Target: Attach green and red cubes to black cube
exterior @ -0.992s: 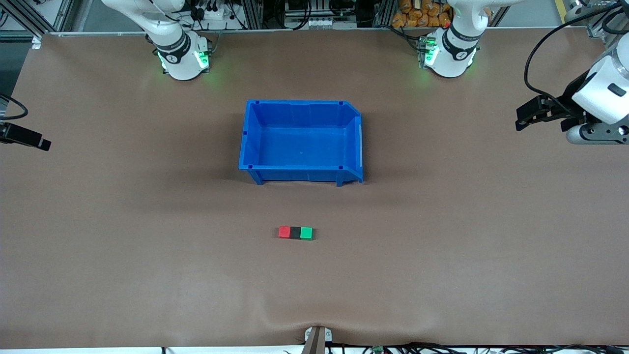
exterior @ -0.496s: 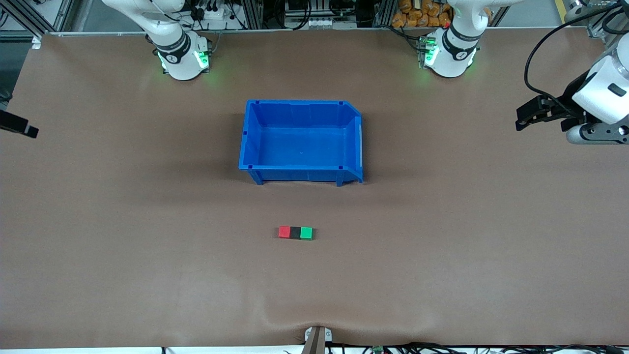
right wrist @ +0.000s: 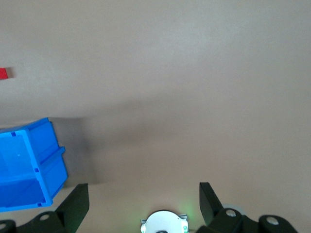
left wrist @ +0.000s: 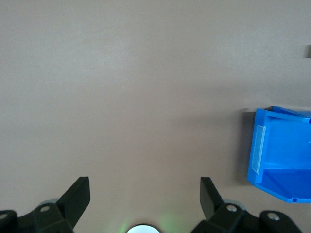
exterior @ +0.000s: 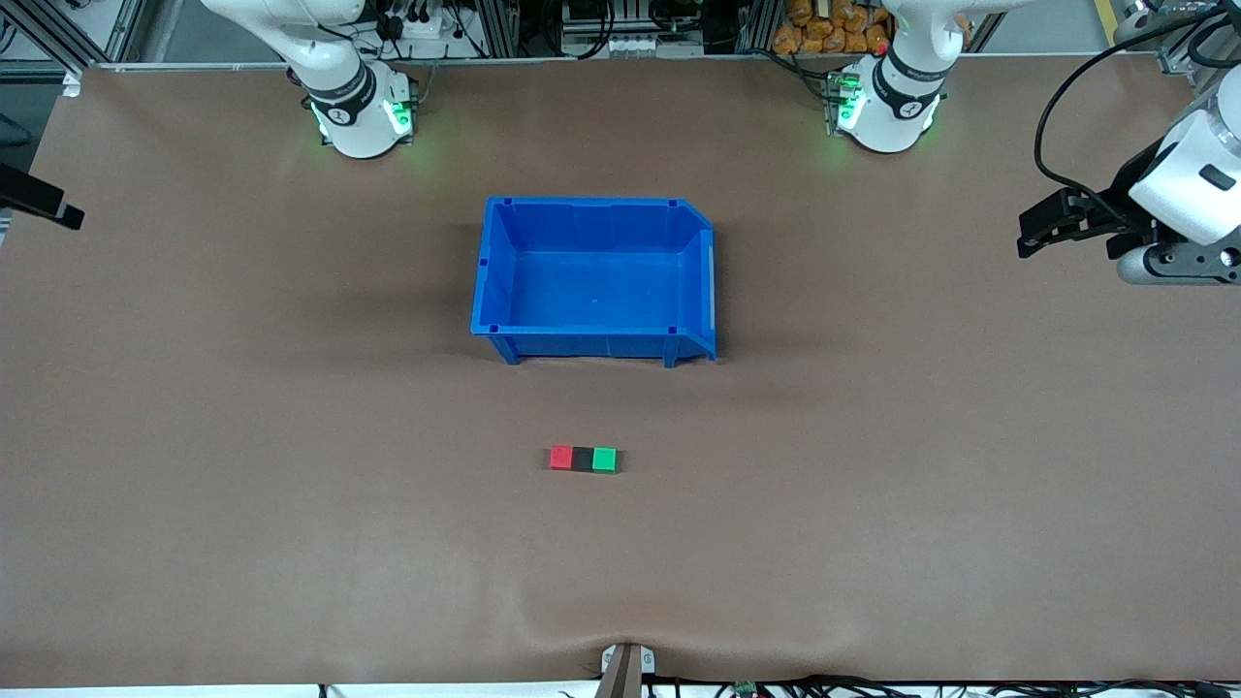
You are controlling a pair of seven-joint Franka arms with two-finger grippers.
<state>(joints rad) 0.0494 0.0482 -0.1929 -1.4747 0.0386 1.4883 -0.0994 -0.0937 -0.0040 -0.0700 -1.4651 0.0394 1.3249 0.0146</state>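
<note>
Near tabletop (exterior: 194,436) middle: red cube (exterior: 560,458), black cube (exterior: 582,459), green cube (exterior: 604,459) joined, apparently done; left tool (left wrist: 145,196), right tool (right wrist: 144,199) spread, empty, over opposite tabletop ends.

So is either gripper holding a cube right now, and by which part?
Nothing is held. Left gripper and right gripper are open over bare table; the cubes sit joined, untouched.

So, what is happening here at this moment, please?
Nothing is being handled. The small bright red cube, the small matte black cube and the small bright green cube sit in one row on the brown table, black in the middle, nearer to the front camera than the open blue plastic bin, which looks empty. The left gripper is open above the left arm's end of the table. The right gripper is open above the right arm's end, holding nothing.
</note>
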